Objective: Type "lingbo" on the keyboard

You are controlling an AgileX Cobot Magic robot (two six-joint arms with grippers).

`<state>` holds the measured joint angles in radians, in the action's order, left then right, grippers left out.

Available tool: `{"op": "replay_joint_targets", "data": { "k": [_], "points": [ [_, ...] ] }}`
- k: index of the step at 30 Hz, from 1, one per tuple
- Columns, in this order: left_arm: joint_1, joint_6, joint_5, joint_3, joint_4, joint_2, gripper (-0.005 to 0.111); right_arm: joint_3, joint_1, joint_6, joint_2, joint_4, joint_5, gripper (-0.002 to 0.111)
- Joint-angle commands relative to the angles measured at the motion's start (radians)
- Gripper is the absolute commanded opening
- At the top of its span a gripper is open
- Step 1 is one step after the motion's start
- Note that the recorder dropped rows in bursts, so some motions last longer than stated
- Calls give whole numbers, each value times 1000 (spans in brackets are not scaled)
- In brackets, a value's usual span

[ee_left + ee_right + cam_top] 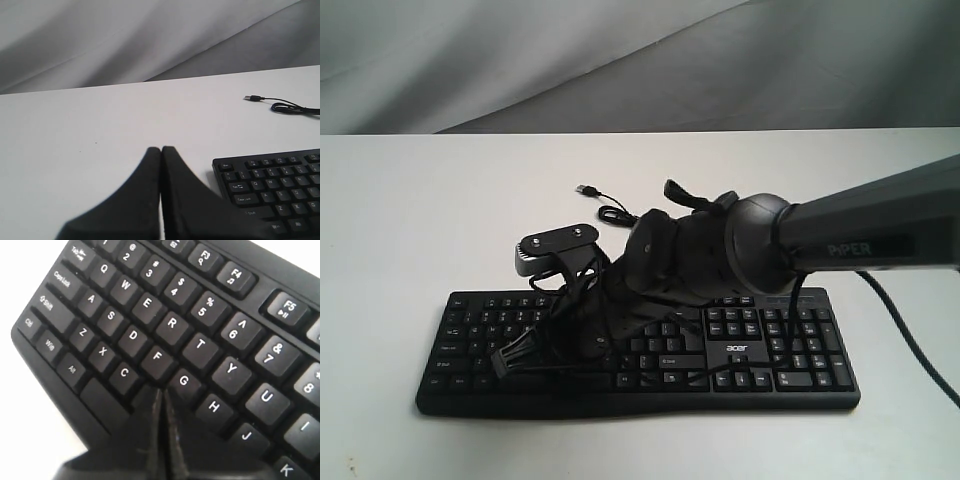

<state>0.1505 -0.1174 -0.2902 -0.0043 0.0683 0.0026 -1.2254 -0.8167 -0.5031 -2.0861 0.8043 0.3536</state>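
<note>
The black keyboard [800, 365] lies across the near part of the white table. My right arm reaches over it from the right, and the right gripper [508, 360] is down at the left half of the keys. In the right wrist view the right gripper [161, 391] is shut with nothing in it. Its tip is at the row below the F key [158, 356] and G key [184, 381], just past the C key [125, 373]. The left gripper [161, 148] is shut and holds nothing. It hovers over bare table beside the Esc corner of the keyboard [280, 185].
The keyboard's thin black cable [612, 213] coils behind it and ends in a loose USB plug [586, 189], which also shows in the left wrist view as the USB plug [253, 98]. A grey cloth backdrop [620, 50] hangs behind the table.
</note>
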Motion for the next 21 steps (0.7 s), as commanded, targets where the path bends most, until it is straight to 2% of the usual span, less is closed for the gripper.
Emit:
{"op": "replay_joint_targets", "data": {
  "k": [1, 5, 15, 21],
  "points": [
    [2, -4, 5, 4, -8, -3, 1, 7, 1, 2, 58, -38, -1, 0],
    [2, -4, 5, 4, -8, -3, 1, 7, 29, 17, 134, -72, 1, 0],
    [2, -4, 5, 4, -8, -3, 1, 79, 120, 56, 138, -73, 14, 0],
    [2, -4, 5, 4, -8, -3, 1, 101, 131, 56, 138, -82, 6, 0]
  ]
}}
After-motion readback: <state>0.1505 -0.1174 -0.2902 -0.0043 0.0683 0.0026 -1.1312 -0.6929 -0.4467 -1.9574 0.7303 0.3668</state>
